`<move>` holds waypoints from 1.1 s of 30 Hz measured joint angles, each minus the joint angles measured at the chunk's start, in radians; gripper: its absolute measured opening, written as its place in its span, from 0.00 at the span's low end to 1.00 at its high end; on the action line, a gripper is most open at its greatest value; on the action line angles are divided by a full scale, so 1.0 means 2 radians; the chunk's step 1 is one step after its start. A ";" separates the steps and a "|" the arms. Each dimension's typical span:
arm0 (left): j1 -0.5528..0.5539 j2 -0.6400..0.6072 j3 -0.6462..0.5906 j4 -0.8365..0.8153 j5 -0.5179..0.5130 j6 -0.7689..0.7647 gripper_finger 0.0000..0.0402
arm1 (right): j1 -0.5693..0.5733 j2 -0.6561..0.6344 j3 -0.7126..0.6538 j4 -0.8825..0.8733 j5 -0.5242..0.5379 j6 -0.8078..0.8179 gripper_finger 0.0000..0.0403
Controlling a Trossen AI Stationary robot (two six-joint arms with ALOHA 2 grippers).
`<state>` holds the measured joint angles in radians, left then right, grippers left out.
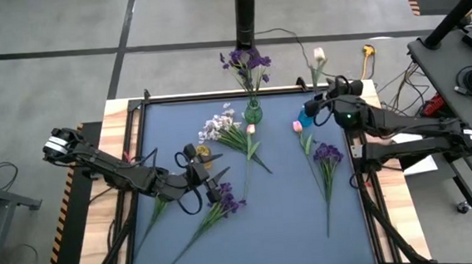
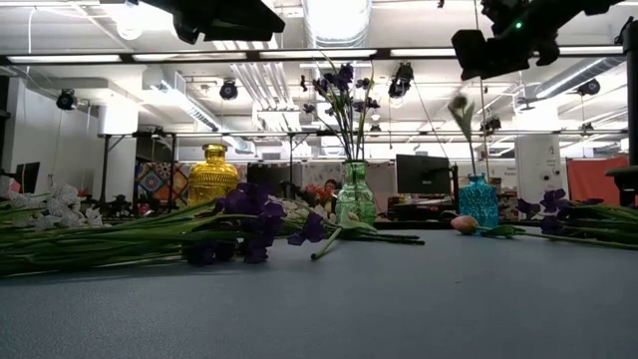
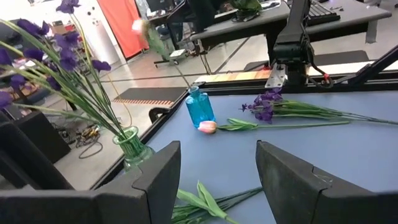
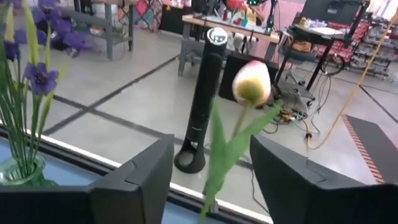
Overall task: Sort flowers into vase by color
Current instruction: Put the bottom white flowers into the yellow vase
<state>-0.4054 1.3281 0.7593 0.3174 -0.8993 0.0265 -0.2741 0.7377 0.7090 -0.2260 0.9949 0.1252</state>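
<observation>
A: Which way does the next stem lie from the jaws?

B: Starting at the near side of the tabletop (image 1: pixel 292 220): the purple sprig (image 1: pixel 224 204) lies flat, left of centre. Its long axis is diagonal, with the stem end towards the near left corner and the blossom towards the middle. My left jaws hang just beside that blossom on its far side. They're spread, with nothing between them.

A: So the left arm takes it?

B: I'd say so. It's much nearer than the right arm. I'd grab the stem just behind the blossom, jaws across the diagonal.

A: Where does it go?

B: The green vase (image 1: pixel 253 112) at the middle of the far edge. It already holds purples and is well apart from the sprig. The white spray (image 1: pixel 216 125) lies between them, so I'd lift clear of it.

A: And the right side?

B: A second purple sprig (image 1: pixel 327 153) lies near the right edge, stem pointing at the near edge. Beyond it, the pink tulip (image 1: pixel 298 126) lies flat just beside the blue vase (image 3: pixel 199 107). The right arm is nearer to both.

A: Right jaws?

B: They're up at the far right corner over the blue vase, spread. The standing tulip (image 4: pixel 251 83) rises between them and I see no contact with it.
</observation>
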 joint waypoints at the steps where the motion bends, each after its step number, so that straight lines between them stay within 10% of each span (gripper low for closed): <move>1: -0.001 0.000 0.000 0.000 0.000 -0.005 0.48 | 0.000 -0.002 0.006 -0.020 0.000 0.011 0.54; 10: -0.022 0.000 0.032 -0.058 0.000 -0.046 0.48 | 0.011 -0.008 0.036 -0.160 -0.006 0.103 0.68; 24: -0.063 0.050 0.192 -0.421 0.004 -0.273 0.48 | 0.028 -0.008 0.058 -0.217 -0.066 0.151 0.75; 33: -0.090 0.111 0.296 -0.650 0.096 -0.461 0.48 | 0.028 -0.008 0.088 -0.332 -0.131 0.224 0.74</move>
<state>-0.5848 1.5505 1.3516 -0.9817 -0.7071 -0.8961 -0.2177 0.7208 0.8850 -0.8899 0.7320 0.5729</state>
